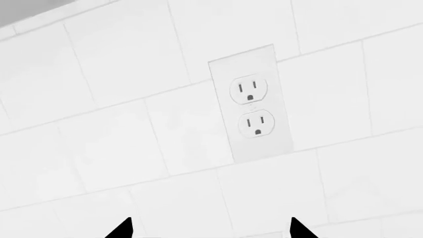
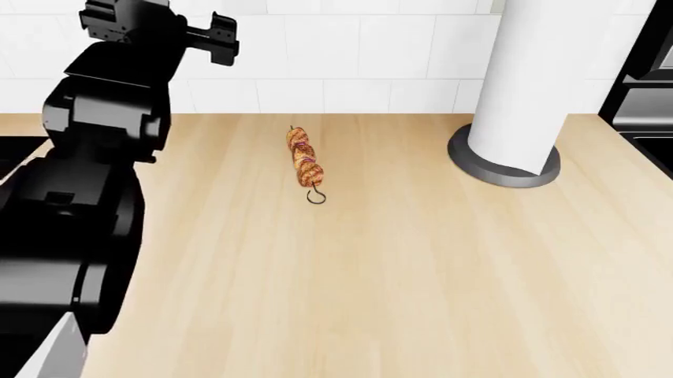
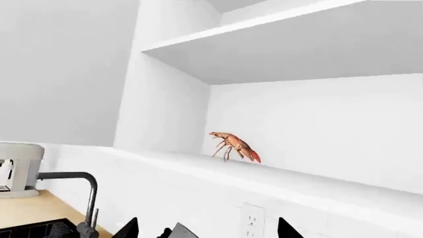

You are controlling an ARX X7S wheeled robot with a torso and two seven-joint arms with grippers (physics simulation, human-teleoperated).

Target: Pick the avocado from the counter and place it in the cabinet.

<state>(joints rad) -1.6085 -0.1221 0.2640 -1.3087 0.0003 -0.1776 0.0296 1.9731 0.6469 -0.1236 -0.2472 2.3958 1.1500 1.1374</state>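
Both jaws sitting spread and empty: left gripper (image 1: 208, 229) facing white tiled wall (image 1: 99, 124), right gripper (image 3: 206, 229) facing open white cabinet (image 3: 278, 178) holding orange-red lobster (image 3: 235, 146).

- No readable text, labels, brands, numbers or signs show in any view.
- The wall outlet (image 1: 250, 103) plate is blank.
- The paper towel roll (image 2: 527, 79) carries no print.
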